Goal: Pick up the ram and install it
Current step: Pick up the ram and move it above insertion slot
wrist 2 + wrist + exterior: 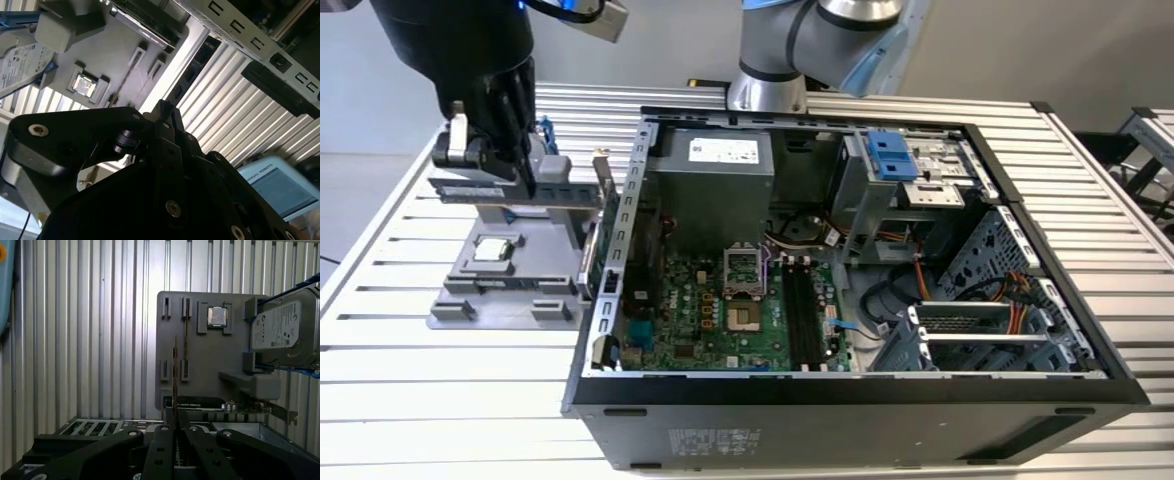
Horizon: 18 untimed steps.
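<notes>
Because the gripper (174, 426) has its fingers pressed together on the ram (174, 382), pinching the thin stick edge-on above the grey holder (210, 360) beside the computer case (854, 400), the grip looks narrow. The stick could twist or slip in it. Any tilt would likely make it miss the black slots (803, 310) or knock the case wall.

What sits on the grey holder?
The grey holder carries a processor chip, a hard drive and a slotted stick. The ram in the claw and the drive cover what lies beneath.
</notes>
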### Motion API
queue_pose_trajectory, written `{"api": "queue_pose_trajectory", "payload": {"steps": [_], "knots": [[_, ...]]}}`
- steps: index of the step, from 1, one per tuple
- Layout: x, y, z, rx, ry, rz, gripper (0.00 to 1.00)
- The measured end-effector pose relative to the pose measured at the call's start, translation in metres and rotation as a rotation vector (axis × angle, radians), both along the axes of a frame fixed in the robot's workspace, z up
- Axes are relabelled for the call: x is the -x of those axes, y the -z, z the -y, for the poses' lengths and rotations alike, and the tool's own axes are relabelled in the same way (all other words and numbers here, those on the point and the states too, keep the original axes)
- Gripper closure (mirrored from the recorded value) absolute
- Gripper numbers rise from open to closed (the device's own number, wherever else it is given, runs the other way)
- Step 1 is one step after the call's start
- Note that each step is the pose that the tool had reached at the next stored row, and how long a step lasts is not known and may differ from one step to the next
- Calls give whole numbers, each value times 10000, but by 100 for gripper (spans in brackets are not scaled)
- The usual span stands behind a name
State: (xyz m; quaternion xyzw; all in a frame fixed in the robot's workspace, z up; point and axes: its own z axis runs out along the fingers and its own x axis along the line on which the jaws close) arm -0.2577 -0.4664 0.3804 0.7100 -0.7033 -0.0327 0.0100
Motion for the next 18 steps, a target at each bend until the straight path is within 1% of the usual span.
{"api": "queue_pose_trajectory", "payload": {"steps": [7,14,16,18], "knots": [[-72,1,0,-1,0,1,100],[-167,0,0,-1,-1,1,100],[-189,0,0,-1,-2,12,100],[-212,0,0,-1,-3,35,100]]}}
